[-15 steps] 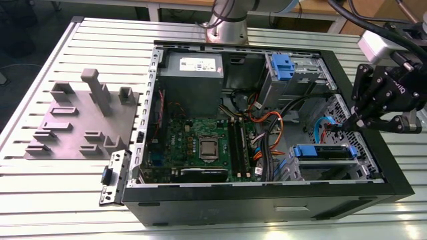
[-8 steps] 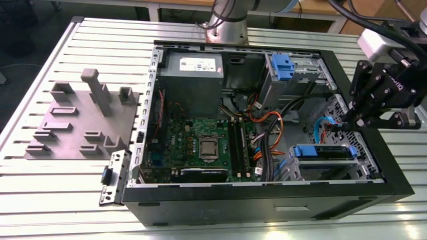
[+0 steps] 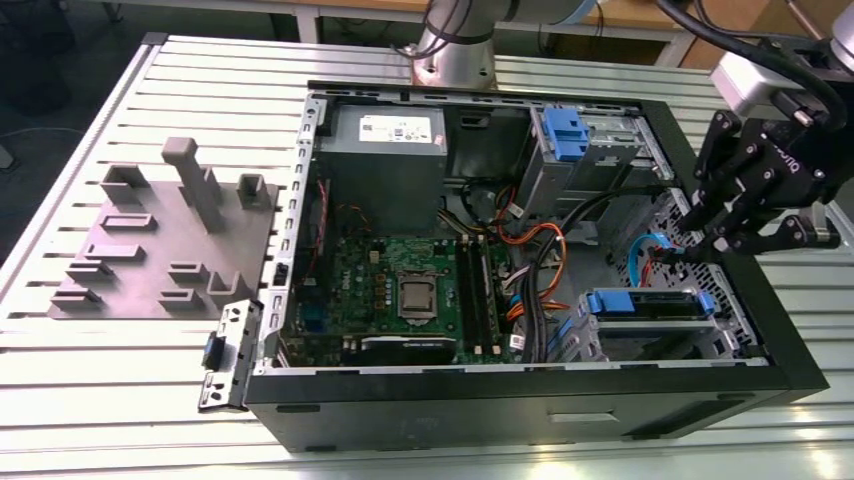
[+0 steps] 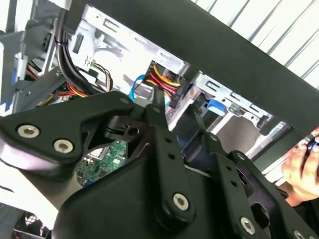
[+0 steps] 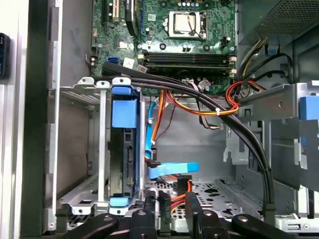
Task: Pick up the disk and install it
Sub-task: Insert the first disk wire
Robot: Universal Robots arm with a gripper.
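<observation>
- My jaws hang just inside the open computer case (image 3: pixel 534 385), at the case side nearest the surface's edge on the exterior view's right. They stand a little apart, a narrow gap, and they hold nothing; cable shows straight through between them.
- Right below them in the first wrist view is a bundle of red and orange cables (image 5: pixel 174 196) and a flat blue connector tab (image 5: pixel 174 169). Nothing is touching me.
- Just beside that is the disk (image 5: pixel 123 149), standing on edge in its metal cage (image 5: pixel 82 199) with the blue frame wrapping it. In the exterior view it sits in the case corner closest to the surface's near edge, blue end showing (image 3: pixel 646 302). I judge it already seated in the bay.
- My read on handling: it is stiff metal with some weight and will not flex. The flat faces look smooth and likely slippery, and it is no friend of knocks. The blue plastic frame along the long edges looks like the place to pinch. As it sits now, the blue end is what offers itself.
- Further in comes the green motherboard (image 5: pixel 164 45) with thick black cables (image 5: pixel 199 94) draped across it.
- Beyond that, the grey metal box (image 3: pixel 387 150) sits against the case's far wall.
- Out on the surface (image 3: pixel 80 400), well apart towards the edge on the exterior view's left, is the grey slotted tray (image 3: pixel 134 260) with its upright posts.
</observation>
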